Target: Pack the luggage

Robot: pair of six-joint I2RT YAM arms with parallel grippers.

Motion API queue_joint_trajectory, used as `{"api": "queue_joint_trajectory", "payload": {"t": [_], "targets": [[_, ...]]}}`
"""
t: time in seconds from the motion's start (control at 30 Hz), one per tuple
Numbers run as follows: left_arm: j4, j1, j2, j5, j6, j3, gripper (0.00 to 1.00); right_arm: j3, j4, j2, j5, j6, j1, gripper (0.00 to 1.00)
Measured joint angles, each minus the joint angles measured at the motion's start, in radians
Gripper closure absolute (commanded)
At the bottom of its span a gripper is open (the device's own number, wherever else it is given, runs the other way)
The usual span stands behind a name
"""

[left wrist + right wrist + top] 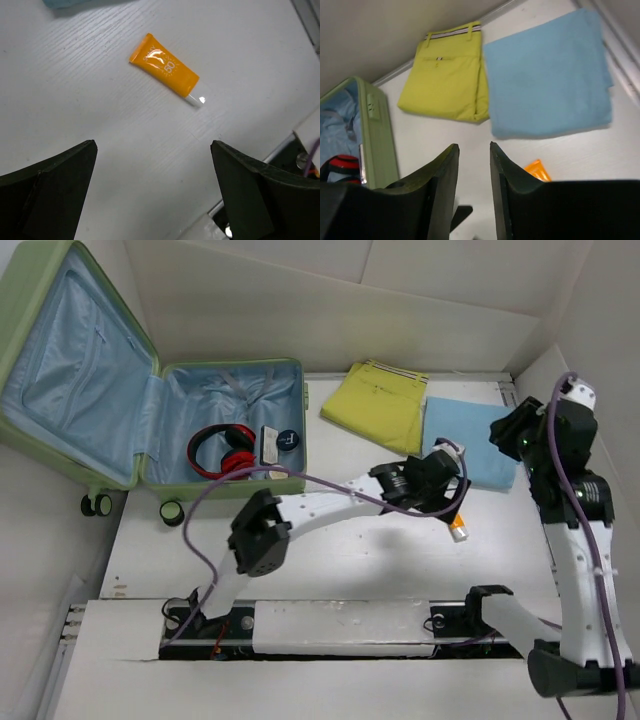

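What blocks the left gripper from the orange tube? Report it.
Nothing visible. The left gripper hangs open above the orange tube, which lies alone on bare white table; the blue cloth sits beyond it, apart.

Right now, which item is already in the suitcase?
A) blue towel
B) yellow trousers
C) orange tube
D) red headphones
D: the red headphones lie on the blue lining inside the open suitcase, while the trousers, towel and tube are out on the table.
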Motion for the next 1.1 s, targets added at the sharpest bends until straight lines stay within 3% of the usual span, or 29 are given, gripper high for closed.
{"api": "queue_joint_trajectory", "payload": {"t": [0.17,0.3,0.53,0.8,1.1], "targets": [[-0.080,0.000,0.277,-0.030,-0.029,0.263,0.02,0.026,-0.109,-0.102,0.006,-0.047,-0.047,0.50],[-0.106,-0.008,0.418,-0.034,-0.071,0.409,0.04,0.028,-0.166,-0.132,-0.047,-0.053,-0.030,0.49],[-0.108,-0.022,0.506,-0.041,-0.161,0.452,0.15,0.028,-0.218,-0.161,-0.183,-0.040,0.054,0.49],[-0.054,-0.032,0.581,-0.056,-0.251,0.530,0.18,-0.042,-0.219,-0.225,-0.306,-0.025,0.146,0.49],[-0.048,-0.033,0.614,-0.130,-0.307,0.556,0.63,-0.051,-0.222,-0.232,-0.318,-0.026,0.231,0.49]]}}
